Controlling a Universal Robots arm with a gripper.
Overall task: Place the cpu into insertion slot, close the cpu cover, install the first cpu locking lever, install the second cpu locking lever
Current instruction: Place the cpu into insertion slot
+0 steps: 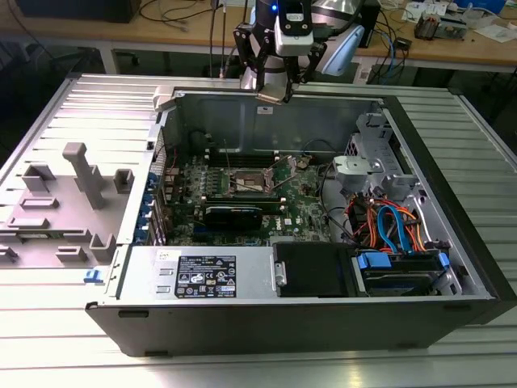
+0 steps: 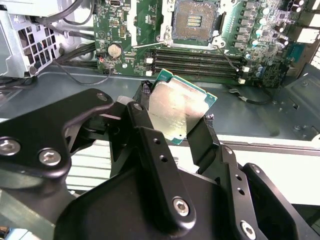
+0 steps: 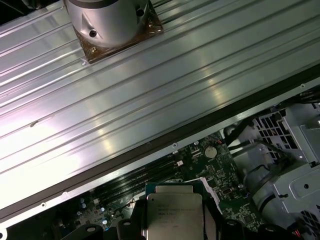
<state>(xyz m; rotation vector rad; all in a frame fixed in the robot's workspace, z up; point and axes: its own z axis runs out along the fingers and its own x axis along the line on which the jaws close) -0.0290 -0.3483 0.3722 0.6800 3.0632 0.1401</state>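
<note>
Gripper [image 1: 271, 95], top centre of the exterior view, pinches the cpu [image 2: 180, 107] by opposite edges, leaving its faces free for the insertion slot [image 2: 194, 20].

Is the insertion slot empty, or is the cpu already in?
Empty: the insertion slot shows bare contacts; the gripper holds the cpu off the board.

The cpu [image 2: 177, 111] is silver-grey with a green edge, the pincer [image 2: 176, 114] black, the circuit board [image 2: 135, 30] green.
</note>
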